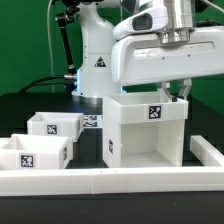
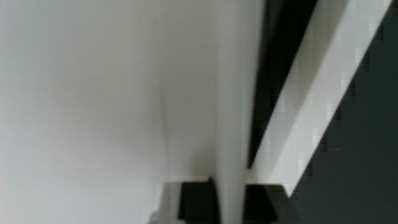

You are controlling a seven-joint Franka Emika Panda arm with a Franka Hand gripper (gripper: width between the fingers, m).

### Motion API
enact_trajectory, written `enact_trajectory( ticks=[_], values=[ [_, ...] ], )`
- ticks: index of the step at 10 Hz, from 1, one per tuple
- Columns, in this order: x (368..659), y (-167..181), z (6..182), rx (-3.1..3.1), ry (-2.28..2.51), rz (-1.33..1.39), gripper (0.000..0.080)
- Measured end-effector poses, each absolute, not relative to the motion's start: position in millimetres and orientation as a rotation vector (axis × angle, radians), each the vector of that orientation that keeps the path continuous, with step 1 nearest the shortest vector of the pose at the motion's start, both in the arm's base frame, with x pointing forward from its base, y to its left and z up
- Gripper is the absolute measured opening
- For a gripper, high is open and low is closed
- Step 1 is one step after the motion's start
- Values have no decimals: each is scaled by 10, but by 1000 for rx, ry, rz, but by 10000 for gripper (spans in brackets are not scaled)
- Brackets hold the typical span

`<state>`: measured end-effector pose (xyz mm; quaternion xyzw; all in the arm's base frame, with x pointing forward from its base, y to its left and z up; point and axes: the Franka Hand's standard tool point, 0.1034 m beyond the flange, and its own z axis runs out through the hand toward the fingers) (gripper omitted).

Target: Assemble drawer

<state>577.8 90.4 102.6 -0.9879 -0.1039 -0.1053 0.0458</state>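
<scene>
The white cube-shaped drawer housing (image 1: 145, 135) stands upright on the black table, open toward the camera, with a square tag on its upper front. Two small white trays lie apart from it on the exterior view's left, one farther back (image 1: 55, 125) and one nearer (image 1: 35, 155). My gripper (image 1: 183, 92) reaches down onto the housing's top right edge. In the wrist view, my gripper (image 2: 230, 200) has its two dark fingers (image 2: 192, 203) pressed on either side of a thin white housing wall (image 2: 228, 100). The fingertips are partly hidden in the exterior view.
A long low white rail (image 1: 110, 182) runs along the table's front, with a side piece (image 1: 205, 152) at the exterior view's right. The marker board (image 1: 92, 122) lies flat behind, between the trays and the housing. The arm's base (image 1: 95, 60) stands at the back.
</scene>
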Motion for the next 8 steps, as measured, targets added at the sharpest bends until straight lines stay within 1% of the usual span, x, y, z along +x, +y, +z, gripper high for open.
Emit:
enact_trajectory(
  ticks=[3, 6, 8],
  values=[
    [5826, 951, 1013, -3000, -49, -377, 38],
    [5969, 1044, 1016, -2934, 277, -458, 46],
    [6030, 1043, 1052, -2902, 409, -462, 51]
  ],
)
